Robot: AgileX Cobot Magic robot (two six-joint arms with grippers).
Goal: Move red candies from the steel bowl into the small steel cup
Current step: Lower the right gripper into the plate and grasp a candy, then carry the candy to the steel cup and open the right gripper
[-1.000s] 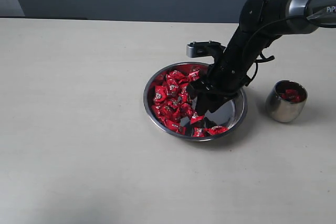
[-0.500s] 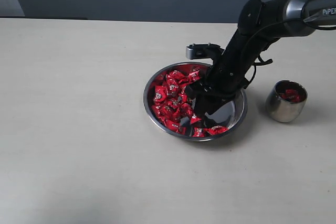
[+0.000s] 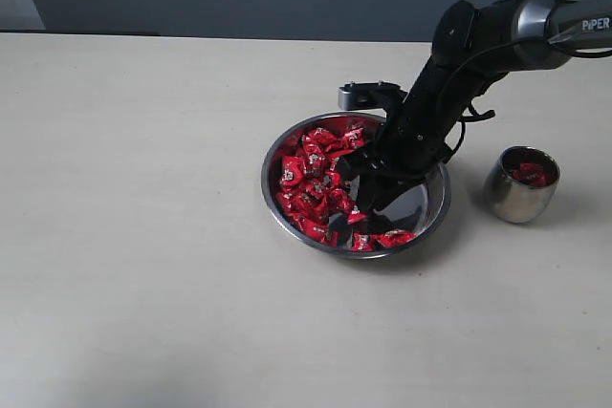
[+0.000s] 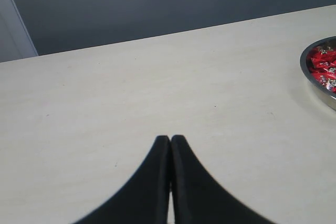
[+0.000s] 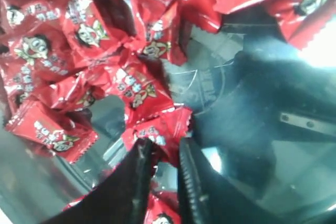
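Right tool [image 5: 165,148] closing, one bowl [image 3: 273,200], one cup [image 3: 516,202]

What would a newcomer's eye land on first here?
The heap of red candies in the steel bowl in the middle of the table. The black right gripper is plunged into it, jaws pinching one candy. Next comes the small cup, right of the bowl in the exterior view, holding a few red pieces. The left gripper sits shut over bare table, away from the bowl.
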